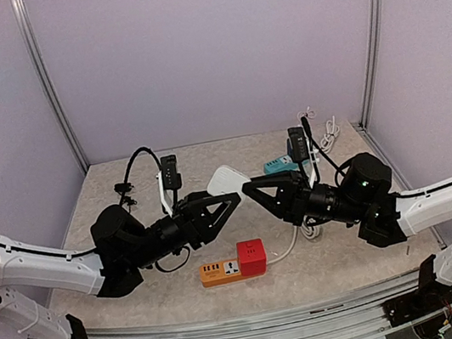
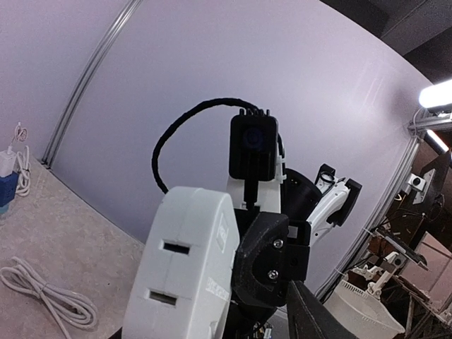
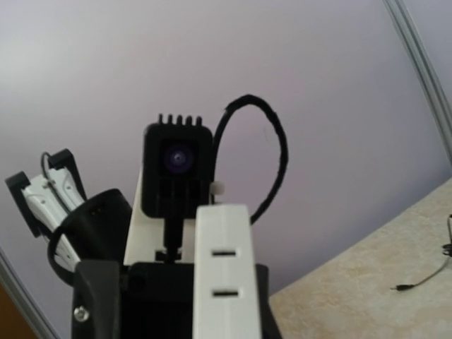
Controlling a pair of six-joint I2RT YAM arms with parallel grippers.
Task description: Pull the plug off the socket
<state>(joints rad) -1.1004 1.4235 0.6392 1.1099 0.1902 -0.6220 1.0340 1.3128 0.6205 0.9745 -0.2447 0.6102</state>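
Nearest the table's [image 1: 145, 307] front edge, the strip [image 1: 225, 270] is seen lying flat, with bare top on both sides. Above it, the white block [image 1: 223, 178] is held in mid-air, clamped by the right gripper [image 1: 248, 187]. The left gripper [image 1: 233, 200] is met tip to tip, its grip not discernible. Room is left behind, up to the wall [image 1: 207, 52].

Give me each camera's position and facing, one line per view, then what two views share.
Top external: above and behind the bases, looking down at the table; both arms show, left gripper and right gripper tip to tip mid-table.
Left wrist: on the left arm, facing the right arm's camera; one dark finger, likely its own, at the bottom.
Right wrist: on the right arm, facing the left arm's camera; own fingers not clearly shown.
Shared: both wrist views show the white slotted block close up.
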